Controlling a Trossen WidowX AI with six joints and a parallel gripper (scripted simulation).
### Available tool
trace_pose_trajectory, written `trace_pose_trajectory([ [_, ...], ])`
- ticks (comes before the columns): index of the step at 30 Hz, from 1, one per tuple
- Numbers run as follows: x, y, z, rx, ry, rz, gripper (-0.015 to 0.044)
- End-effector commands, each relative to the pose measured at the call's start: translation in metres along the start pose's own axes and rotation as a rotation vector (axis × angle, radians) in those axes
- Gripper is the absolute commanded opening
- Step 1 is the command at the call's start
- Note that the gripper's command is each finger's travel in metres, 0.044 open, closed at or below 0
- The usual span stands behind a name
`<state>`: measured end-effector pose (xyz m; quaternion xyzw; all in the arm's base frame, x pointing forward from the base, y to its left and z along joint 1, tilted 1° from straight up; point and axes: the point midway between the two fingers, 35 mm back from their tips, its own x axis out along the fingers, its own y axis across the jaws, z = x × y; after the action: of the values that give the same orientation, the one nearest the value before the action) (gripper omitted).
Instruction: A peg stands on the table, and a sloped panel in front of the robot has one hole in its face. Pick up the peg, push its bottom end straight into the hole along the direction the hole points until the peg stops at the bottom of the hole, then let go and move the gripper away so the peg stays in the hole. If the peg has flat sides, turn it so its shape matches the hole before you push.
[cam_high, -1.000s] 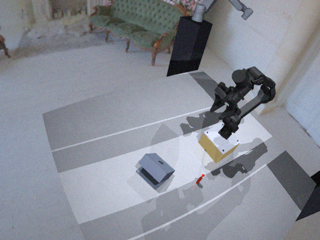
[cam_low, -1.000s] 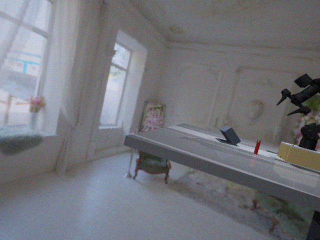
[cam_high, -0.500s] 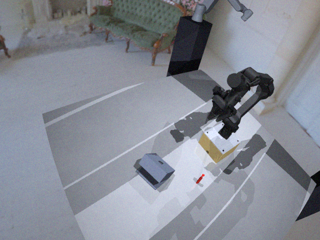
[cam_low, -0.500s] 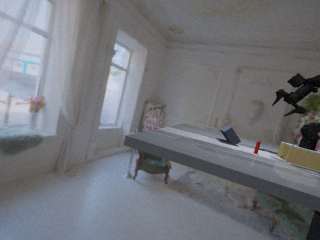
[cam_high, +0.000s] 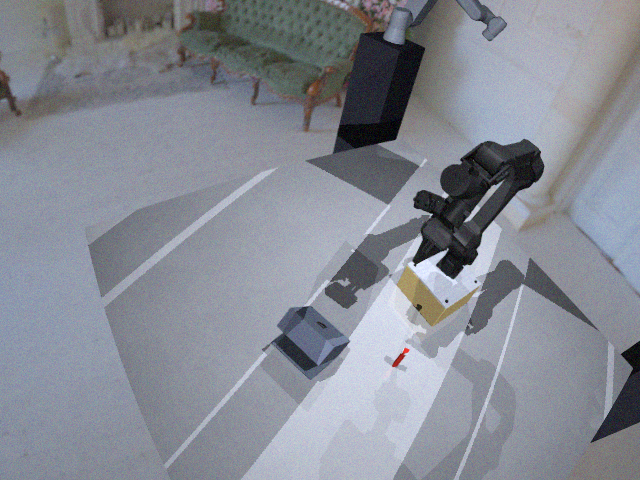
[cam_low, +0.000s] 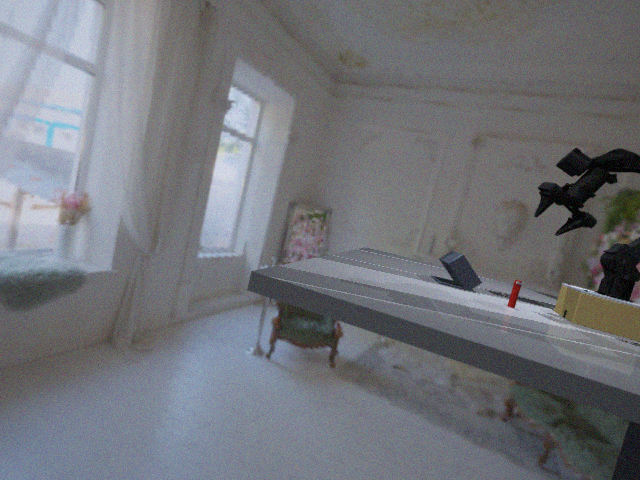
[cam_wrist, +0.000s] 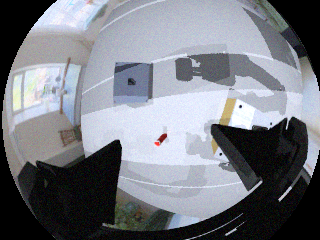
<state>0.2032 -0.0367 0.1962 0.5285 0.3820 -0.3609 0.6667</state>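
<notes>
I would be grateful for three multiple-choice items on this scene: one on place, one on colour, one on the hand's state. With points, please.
1. Where is the peg (cam_high: 400, 358) (cam_low: 514, 293) (cam_wrist: 160, 139)?
A) In the panel's hole
B) On the table
C) On the yellow box

2. What colour is the peg?
A) Red
B) Green
C) White

3. How is the hand (cam_high: 433, 266) (cam_low: 546, 224) (cam_wrist: 168, 136)?
A) Shut on the peg
B) Shut on nothing
C) Open

1: B, it stands on the table (cam_low: 413, 338), apart from the panel (cam_high: 312, 335) (cam_low: 460, 269) (cam_wrist: 133, 92).
2: A, its sides show red.
3: C, its fingers stand wide apart with nothing between them.
</notes>
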Motion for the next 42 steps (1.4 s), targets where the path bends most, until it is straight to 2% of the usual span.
trace_pose_trajectory([
  [1,0.009,0.007,-0.002,-0.089,0.014,-0.024,0.0440],
  [42,0.111,0.044,-0.063,-1.107,0.283,-0.171,0.0440],
])
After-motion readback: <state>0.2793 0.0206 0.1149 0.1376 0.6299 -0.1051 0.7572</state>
